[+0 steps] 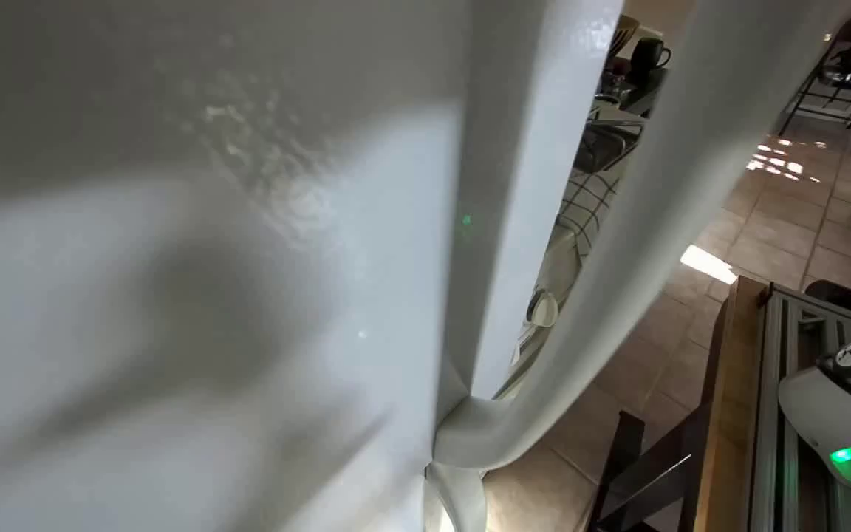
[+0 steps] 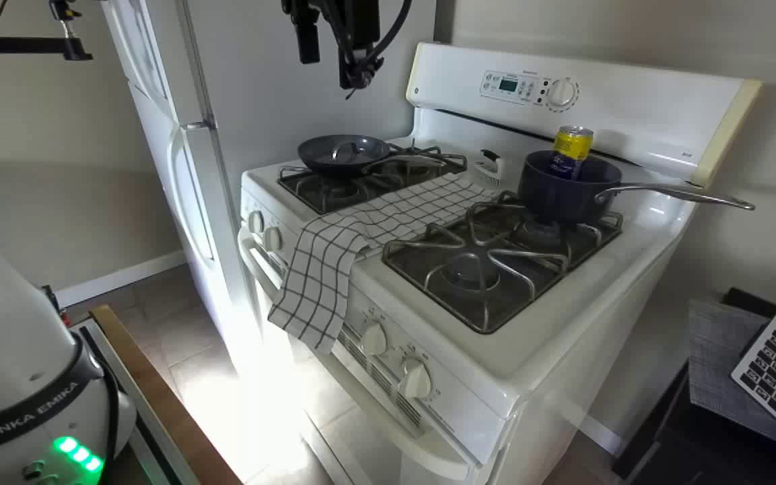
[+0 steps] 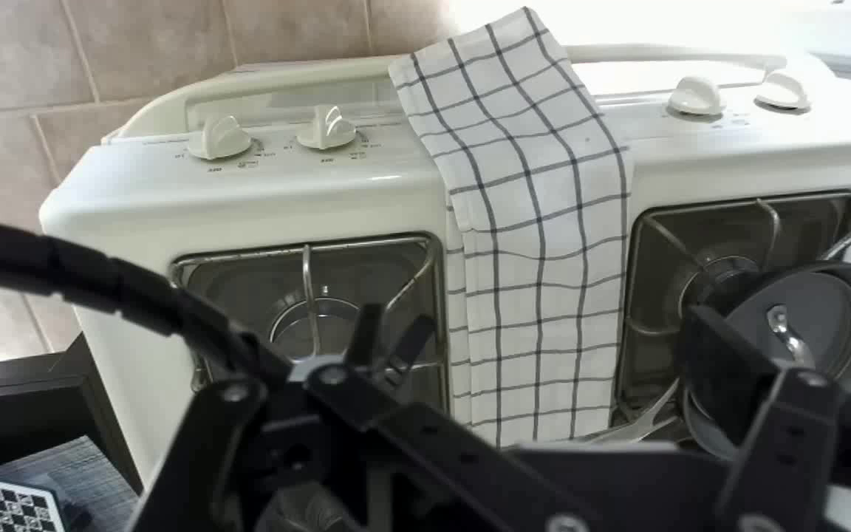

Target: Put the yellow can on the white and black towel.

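The yellow and dark blue can (image 2: pixel 571 151) stands slightly tilted inside a dark saucepan (image 2: pixel 556 195) on the stove's back burner. I cannot make it out in the wrist view. The white towel with black grid lines (image 2: pixel 388 215) lies across the stove between the burner pairs and hangs over the front. It also shows in the wrist view (image 3: pixel 536 244), and partly behind the fridge handle in an exterior view (image 1: pixel 589 199). My gripper (image 2: pixel 356 77) is high above the stove's far side, away from the can. In the wrist view its fingers (image 3: pixel 555 340) are wide apart with nothing between them.
A dark frying pan (image 2: pixel 341 155) sits on the far burner. A small white item (image 2: pixel 489 168) stands behind the towel. The saucepan handle (image 2: pixel 684 194) points outward past the stove's side. Metal grates (image 2: pixel 489 256) cover the burners. A fridge (image 2: pixel 320 81) stands beside the stove.
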Motion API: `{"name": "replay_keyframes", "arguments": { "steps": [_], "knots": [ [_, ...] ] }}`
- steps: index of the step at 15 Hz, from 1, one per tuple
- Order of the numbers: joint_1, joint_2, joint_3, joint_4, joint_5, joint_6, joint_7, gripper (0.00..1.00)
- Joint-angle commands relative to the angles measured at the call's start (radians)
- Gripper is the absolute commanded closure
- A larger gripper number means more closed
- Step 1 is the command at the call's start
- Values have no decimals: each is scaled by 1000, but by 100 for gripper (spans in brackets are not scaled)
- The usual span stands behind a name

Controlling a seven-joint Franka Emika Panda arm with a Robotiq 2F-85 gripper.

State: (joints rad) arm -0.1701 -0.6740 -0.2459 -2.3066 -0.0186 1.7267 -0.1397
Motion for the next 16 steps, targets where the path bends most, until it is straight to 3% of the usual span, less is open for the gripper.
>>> {"name": "replay_keyframes", "arguments": {
  "steps": [1,8,16],
  "knots": [
    [-3,2,2,2,2,-2,-2,0],
    [-3,2,2,2,2,-2,-2,0],
    [21,137,-51,128,153,102,-22,0]
  ]
}}
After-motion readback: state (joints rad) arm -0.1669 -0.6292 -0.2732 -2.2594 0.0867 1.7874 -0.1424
